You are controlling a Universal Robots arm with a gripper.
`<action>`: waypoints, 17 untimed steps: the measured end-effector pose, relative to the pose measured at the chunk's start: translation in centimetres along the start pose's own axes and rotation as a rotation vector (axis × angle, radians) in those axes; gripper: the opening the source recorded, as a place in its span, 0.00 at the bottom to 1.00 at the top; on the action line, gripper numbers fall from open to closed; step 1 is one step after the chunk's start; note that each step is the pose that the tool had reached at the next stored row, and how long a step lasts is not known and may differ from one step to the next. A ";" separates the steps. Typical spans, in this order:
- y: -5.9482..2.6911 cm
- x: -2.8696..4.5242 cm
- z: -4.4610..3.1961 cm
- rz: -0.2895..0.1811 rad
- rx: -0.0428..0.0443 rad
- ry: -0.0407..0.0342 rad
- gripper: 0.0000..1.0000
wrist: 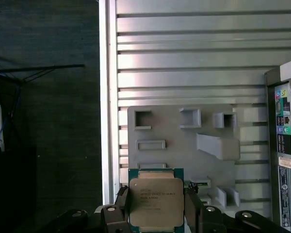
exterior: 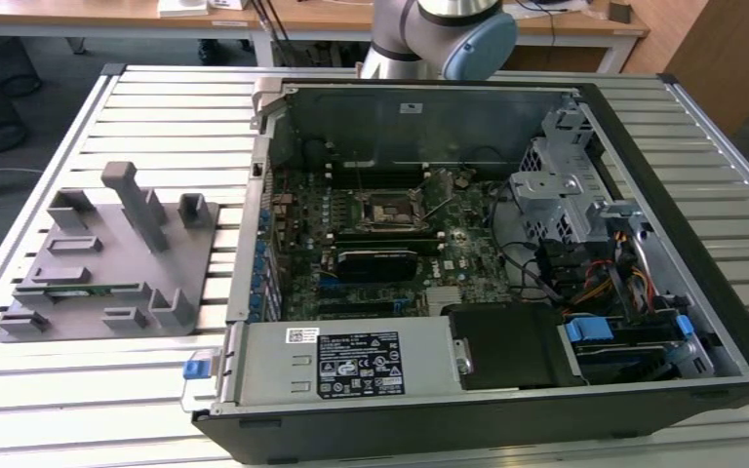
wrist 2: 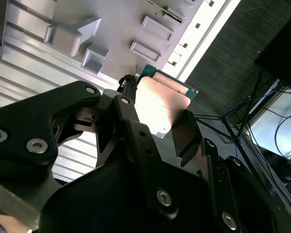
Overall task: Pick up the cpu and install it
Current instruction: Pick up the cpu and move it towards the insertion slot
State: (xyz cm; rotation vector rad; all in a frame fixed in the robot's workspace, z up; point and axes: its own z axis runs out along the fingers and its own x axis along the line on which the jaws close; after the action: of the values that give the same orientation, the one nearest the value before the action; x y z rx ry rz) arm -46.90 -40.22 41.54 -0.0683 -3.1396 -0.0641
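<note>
Above the grey parts fixture [wrist: 174, 131] at the edge of the slatted metal bench [wrist: 184, 73], the robot's hand [wrist: 156, 208] is gripping the cpu [wrist: 156, 201], its two black fingers [wrist: 191, 206] closing narrowly on opposite side edges of the chip and holding nothing else. The cpu is appearing in both wrist views to be hanging clear of the fixture rather than resting in one of its pockets. It is lying flat, roughly parallel to the bench, with its silver-grey metal top facing up toward the wrist and its green board edge peeking out around the metal. Being square, the chip is offering no real long axis; the useful reference is the pair of free edges running between the fingers. In the exterior view, the open computer case [exterior: 687, 195] is lying beside the fixture on that view's right, with the silver-framed cpu socket [exterior: 384, 212] sitting on the motherboard [exterior: 466, 249], well apart from the fixture. Judging from this, the carry is calling for a level chip, steady pressure on the edges only, and squaring the chip's sides and corner marks to the socket frame, so that it is meeting the contacts straight down without sliding.
</note>
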 end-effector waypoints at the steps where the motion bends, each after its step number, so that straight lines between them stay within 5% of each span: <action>1: 0.02 0.00 -0.22 0.000 -0.0001 -0.0005 0.54; 11: 0.05 -0.05 -0.44 0.000 0.0001 -0.0005 0.54; 17: 0.07 -0.77 -0.42 0.000 -0.0001 -0.0007 0.54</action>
State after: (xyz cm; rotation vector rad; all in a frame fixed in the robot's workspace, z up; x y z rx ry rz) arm -46.12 -40.20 41.96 -0.0681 -3.1404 -0.0642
